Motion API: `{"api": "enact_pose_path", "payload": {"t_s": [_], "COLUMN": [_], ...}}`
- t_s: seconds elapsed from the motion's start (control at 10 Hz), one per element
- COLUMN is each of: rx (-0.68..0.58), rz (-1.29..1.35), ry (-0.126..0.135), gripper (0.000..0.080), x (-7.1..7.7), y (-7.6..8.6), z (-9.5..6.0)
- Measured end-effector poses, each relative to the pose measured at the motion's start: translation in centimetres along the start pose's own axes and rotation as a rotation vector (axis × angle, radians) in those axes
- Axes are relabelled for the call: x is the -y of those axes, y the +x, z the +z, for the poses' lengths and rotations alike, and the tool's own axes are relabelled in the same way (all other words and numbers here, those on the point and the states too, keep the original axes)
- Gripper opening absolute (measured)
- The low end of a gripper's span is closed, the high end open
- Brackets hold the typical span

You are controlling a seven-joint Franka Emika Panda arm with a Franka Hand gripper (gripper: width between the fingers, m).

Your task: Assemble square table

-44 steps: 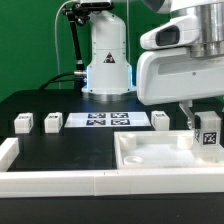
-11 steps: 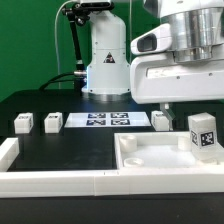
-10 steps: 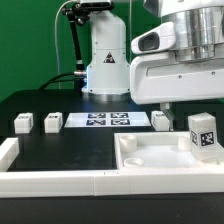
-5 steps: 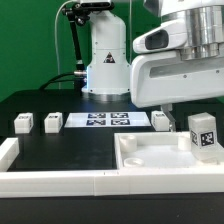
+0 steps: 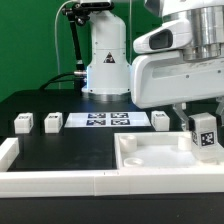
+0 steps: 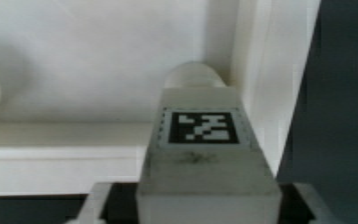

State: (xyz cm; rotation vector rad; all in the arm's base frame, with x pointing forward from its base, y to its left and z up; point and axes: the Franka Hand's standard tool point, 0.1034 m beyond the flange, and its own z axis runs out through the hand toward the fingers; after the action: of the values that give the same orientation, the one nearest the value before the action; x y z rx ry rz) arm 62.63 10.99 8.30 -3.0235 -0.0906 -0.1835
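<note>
Black tabletop (image 5: 70,145), leg (image 5: 205,134) upright in square slab (image 5: 150,158) corner, between gripper (image 5: 203,120) fingers, whether clamped cannot tell

We see a smooth white plastic leg (image 5: 205,134) with a matt printed tag (image 6: 202,127) at the end effector (image 5: 203,122), a smooth white plastic slab (image 5: 150,160) beneath it, and a matt black table (image 5: 70,145).

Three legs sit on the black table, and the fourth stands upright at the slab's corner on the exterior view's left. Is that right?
Not quite. The fourth leg stands upright at the slab's corner on the exterior view's right, not its left, as the exterior view shows. The other three legs do sit on the black table.
</note>
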Motion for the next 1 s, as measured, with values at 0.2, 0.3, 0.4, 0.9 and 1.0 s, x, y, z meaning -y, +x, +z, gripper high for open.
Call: {"api": "enact_pose_path", "payload": {"t_s": [0.2,0.3,0.4,0.9,1.0], "rx": [0.000,0.000,0.000,-0.006,-0.007], "rz": [0.021,0.021,0.021,0.421,0.535], "ry": [0.000,0.000,0.000,0.005,0.000], "gripper": [0.0289,0.0289,0.0289,0.0291,0.0291], "x": [-0.01,-0.01,-0.01,0.08,0.09], "y": [0.00,0.00,0.00,-0.06,-0.12], "z": [0.00,0.00,0.00,0.13,0.13]}}
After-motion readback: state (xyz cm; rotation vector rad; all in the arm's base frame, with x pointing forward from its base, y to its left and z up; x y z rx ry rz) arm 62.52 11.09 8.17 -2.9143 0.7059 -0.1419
